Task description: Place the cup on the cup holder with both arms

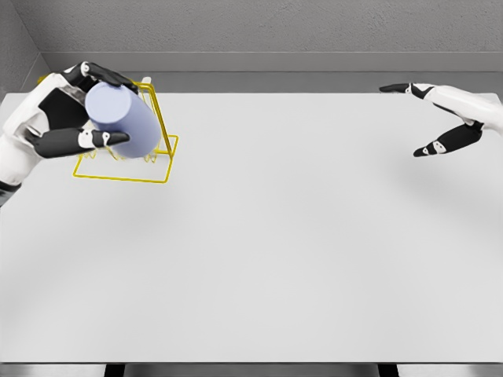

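- I count one cup: a pale lavender-blue, smooth cylindrical cup, held in the air at the far left of the wide white table.
- The cup is tilted, its closed round end turned up and towards me, its body slanting down to the right.
- I count one holder: a thin yellow wire cup holder, with a flat rectangular base frame lying on the table and an upright wire loop rising behind it.
- The cup sits in front of the upright loop in my view, above the base frame; I cannot tell whether it touches the wire.
- I count two hands, both white with black finger segments.
- My left hand is wrapped around the cup: its fingers curl over the top of the cup, and the thumb presses in from below at the near side.
- My right hand hovers above the table's far right edge, well apart from the cup and holder.
- Its fingers are spread and relaxed, pointing left, holding nothing; the thumb hangs lower than the rest.
- Behind the table I see a plain grey wall.
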You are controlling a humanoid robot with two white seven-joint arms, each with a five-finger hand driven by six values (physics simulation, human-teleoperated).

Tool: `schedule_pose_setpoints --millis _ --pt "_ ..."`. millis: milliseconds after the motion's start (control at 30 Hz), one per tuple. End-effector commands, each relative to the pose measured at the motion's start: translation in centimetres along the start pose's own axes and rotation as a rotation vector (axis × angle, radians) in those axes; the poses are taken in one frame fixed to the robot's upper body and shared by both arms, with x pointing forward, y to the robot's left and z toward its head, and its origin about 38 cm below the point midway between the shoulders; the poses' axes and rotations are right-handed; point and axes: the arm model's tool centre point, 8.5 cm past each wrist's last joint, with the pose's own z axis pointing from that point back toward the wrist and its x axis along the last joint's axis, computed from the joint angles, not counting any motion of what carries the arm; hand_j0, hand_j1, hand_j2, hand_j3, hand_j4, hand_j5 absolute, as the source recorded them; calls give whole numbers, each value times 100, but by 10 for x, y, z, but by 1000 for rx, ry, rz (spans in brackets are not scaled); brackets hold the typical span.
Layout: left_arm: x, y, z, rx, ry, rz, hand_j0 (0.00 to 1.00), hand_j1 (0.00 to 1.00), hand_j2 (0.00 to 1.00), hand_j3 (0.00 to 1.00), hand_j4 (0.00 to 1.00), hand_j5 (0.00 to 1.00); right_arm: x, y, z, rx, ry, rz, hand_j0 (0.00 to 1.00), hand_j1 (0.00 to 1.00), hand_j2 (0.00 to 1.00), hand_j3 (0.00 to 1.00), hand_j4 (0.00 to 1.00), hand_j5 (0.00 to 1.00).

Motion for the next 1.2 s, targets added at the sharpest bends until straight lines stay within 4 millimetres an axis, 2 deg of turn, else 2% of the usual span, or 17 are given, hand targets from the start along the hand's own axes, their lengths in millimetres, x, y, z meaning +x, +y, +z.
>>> schedule_pose_setpoints --millis 0,133,367,733,900,1167 --pt "0 0 0 4 -2 10 39 39 39 39 39 39 0 -1 1 -6 1 -6 100 100 100 100 100 100" --pt "8 6 -5 9 -17 -5 39 39 39 39 39 39 -2 0 0 -7 4 -9 100 100 100 100 100 100" --pt "9 14 -3 33 6 -12 39 39 39 39 39 39 -2 -1 1 -8 6 -10 100 100 100 100 100 100" --pt "-2 34 3 90 57 -14 39 39 39 39 39 39 -2 4 -2 9 4 -12 100 100 100 100 100 100" --pt "-1 42 -2 104 73 -15 39 39 39 39 39 39 -2 5 -2 15 3 -12 100 100 100 100 100 100" --pt "0 42 -7 103 56 -12 39 39 39 39 39 39 -2 5 -2 15 3 -12 100 100 100 100 100 100"
